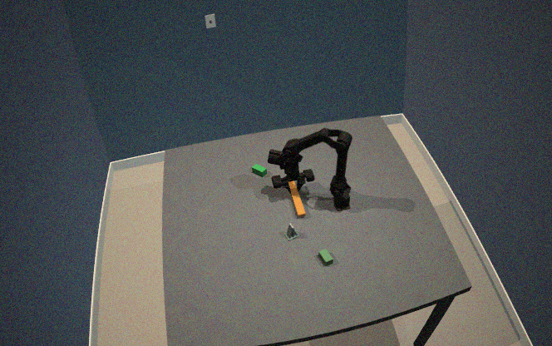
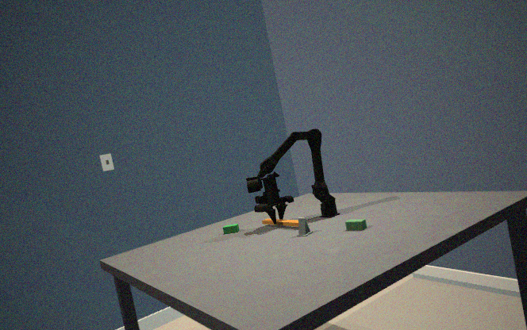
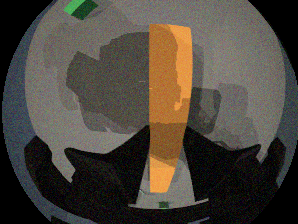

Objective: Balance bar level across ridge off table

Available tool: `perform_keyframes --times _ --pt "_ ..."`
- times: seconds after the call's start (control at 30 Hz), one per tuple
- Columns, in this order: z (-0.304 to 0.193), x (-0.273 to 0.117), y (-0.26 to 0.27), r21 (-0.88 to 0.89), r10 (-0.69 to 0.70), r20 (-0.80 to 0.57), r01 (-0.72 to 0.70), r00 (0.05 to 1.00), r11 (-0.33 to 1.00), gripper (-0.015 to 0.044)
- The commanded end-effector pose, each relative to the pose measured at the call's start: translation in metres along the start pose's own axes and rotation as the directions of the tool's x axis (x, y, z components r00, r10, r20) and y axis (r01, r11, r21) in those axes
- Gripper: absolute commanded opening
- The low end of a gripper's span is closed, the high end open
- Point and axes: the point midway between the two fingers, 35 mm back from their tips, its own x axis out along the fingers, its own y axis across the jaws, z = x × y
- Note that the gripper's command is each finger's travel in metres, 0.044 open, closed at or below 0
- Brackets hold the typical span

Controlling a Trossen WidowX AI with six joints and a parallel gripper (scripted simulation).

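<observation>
The orange bar (image 1: 298,201) (image 2: 290,223) (image 3: 170,75) lies flat, low at the table top. My gripper (image 1: 294,187) (image 2: 278,221) (image 3: 166,129) is shut on the bar, with one finger on each long side. The bar's near end in the top view sticks out from the fingers toward the ridge. The small grey ridge (image 1: 291,231) (image 2: 303,226) stands upright on the table, apart from the bar, with nothing on it. In the exterior view it overlaps the bar's right end from this viewpoint. I cannot make out the ridge in the wrist view.
A bright green block (image 1: 259,170) (image 2: 231,228) (image 3: 81,8) lies to the left of the gripper. A duller green block (image 1: 326,257) (image 2: 355,224) (image 3: 163,205) lies beyond the ridge, to its right in the top view. The grey table (image 1: 216,266) (image 2: 254,270) carries everything.
</observation>
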Motion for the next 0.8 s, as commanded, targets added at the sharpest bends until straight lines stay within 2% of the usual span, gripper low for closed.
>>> perform_keyframes --times 0.0,0.77 --pt "0.002 -0.011 0.002 0.001 0.005 0.005 -0.005 1.000 1.000 0.0000" --pt "0.002 -0.069 0.003 0.003 0.004 0.008 -0.004 1.000 1.000 0.0000"
